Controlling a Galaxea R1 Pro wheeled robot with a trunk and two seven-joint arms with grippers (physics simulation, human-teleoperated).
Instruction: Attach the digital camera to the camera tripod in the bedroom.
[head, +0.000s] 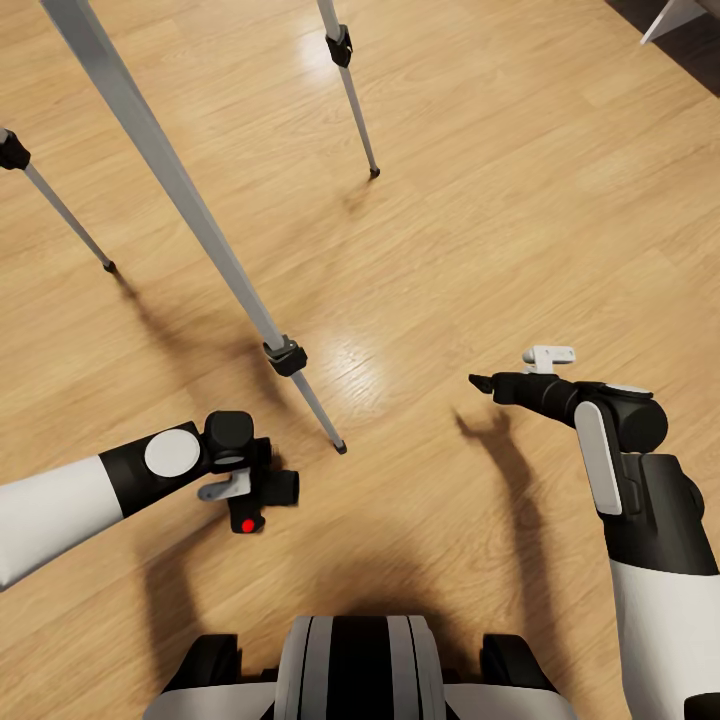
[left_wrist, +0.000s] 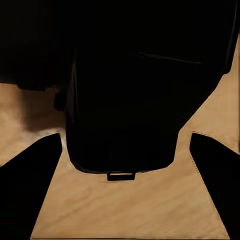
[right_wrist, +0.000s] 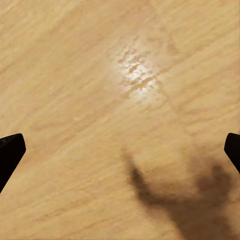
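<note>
The camera tripod (head: 200, 215) is cut off above; three silver legs reach the wood floor (head: 480, 200), its head out of sight. The digital camera (head: 262, 492) sits clamped in the left hand (head: 250, 480), near the closest leg's foot; close up it is a black mass (left_wrist: 125, 100). The right hand (head: 480, 381) hangs empty, fingers (right_wrist: 10, 152) spread wide. A dark strip crosses the far right corner.

You have a light wood floor (head: 450, 250) with a bright glare patch (head: 350, 365) at centre, and at two o'clock a dark strip (head: 690, 50).
</note>
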